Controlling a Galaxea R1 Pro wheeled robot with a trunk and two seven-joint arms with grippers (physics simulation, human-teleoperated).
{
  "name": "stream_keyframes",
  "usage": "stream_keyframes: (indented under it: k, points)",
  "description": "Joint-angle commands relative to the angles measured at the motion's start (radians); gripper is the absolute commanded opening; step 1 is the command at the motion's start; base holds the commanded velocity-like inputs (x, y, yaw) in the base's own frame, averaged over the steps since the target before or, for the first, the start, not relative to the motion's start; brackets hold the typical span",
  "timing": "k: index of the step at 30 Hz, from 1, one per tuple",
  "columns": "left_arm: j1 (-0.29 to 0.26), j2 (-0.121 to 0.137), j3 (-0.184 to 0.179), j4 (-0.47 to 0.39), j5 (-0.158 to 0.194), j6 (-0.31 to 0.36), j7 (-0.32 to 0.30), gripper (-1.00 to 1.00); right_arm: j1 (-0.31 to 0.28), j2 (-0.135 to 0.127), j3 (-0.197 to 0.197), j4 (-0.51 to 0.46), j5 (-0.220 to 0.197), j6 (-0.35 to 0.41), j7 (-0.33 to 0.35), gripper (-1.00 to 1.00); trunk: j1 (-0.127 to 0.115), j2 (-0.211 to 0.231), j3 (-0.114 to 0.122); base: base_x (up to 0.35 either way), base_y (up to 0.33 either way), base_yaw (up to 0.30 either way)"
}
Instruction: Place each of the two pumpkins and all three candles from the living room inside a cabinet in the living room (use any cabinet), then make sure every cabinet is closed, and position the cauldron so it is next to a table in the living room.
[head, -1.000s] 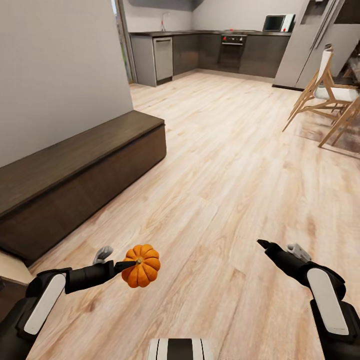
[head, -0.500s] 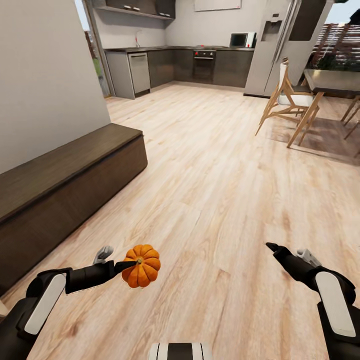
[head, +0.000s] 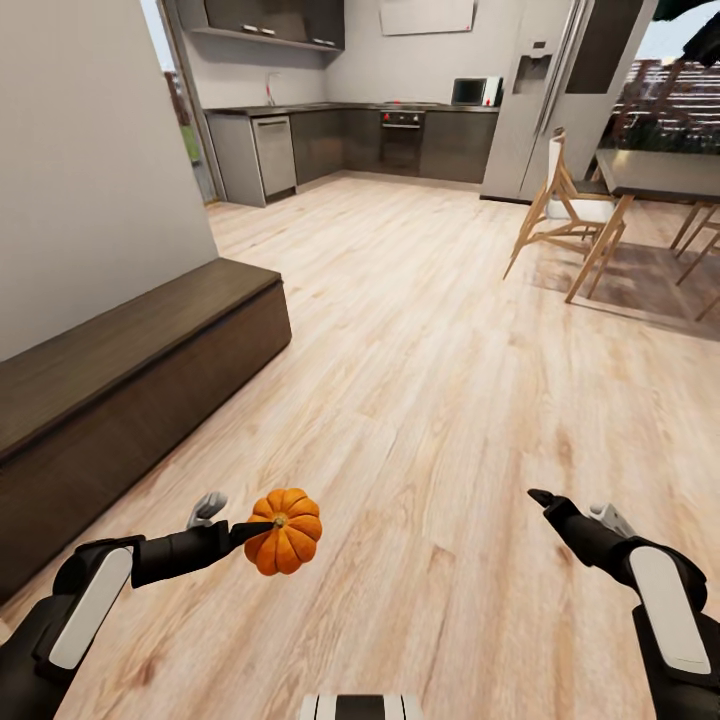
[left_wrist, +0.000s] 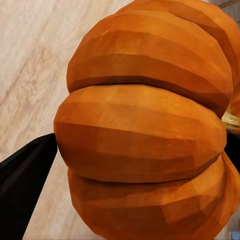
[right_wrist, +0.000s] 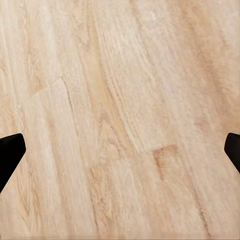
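pumpkin (head: 284, 544) is clamped in the left claw (head: 262, 528), held in the air at the near left over the plank floor (head: 430, 380); in the left wrist view the pumpkin (left_wrist: 145, 125) fills the space between the black fingers (left_wrist: 25, 170), so the grip looks full-width, not on the stem. Right claw (head: 540, 496) is at the near right carrying nothing; its wrist view has the fingertips (right_wrist: 10, 152) far apart at the frame edges with bare floor (right_wrist: 120, 110) between, so it's spread wide. Cabinet (head: 120, 390) runs along the left wall, fronts look flush, no drawer visibly open from here. Step in hand, as I read it: carry the pumpkin to the cabinet and stow it. To do it well: turn the base left to face the fronts square, stop near enough to reach but with room for a drawer to slide out; fronts are handle-less, so use the free right claw on the drawer and keep the left arm steady and clear of its path. Lower the pumpkin well inside before releasing; it's round and may roll. Then push the drawer fully shut. Kitchen (head: 400, 130) and dining chairs (head: 565, 215) at the far side are irrelevant
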Motion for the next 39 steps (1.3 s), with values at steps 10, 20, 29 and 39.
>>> stream_keyframes:
  k: [10, 20, 29, 39]
  points:
    - [0.000, 0.000, 0.000, 0.000, -0.003, 0.004, -0.003, -1.00, -0.001, 0.000, -0.001, 0.014, -0.013, 0.003, -0.009, 1.00, -0.039, 0.070, 0.020, 0.000, 0.000, -0.019]
    - [0.000, 0.000, 0.000, 0.000, -0.003, 0.004, -0.003, -1.00, -0.001, 0.000, 0.000, 0.014, -0.012, -0.019, -0.008, 1.00, -0.077, 0.140, 0.037, 0.000, 0.000, -0.071]
    - [0.000, 0.000, -0.003, 0.000, -0.003, 0.004, -0.002, -1.00, -0.001, 0.000, -0.001, 0.013, -0.013, -0.024, -0.007, 1.00, -0.111, 0.203, 0.051, 0.000, 0.000, -0.071]
    - [0.000, 0.000, -0.003, 0.001, -0.003, 0.004, -0.001, -1.00, -0.001, 0.001, 0.000, 0.014, -0.013, -0.025, -0.004, 1.00, -0.150, 0.273, 0.066, 0.000, 0.000, -0.071]
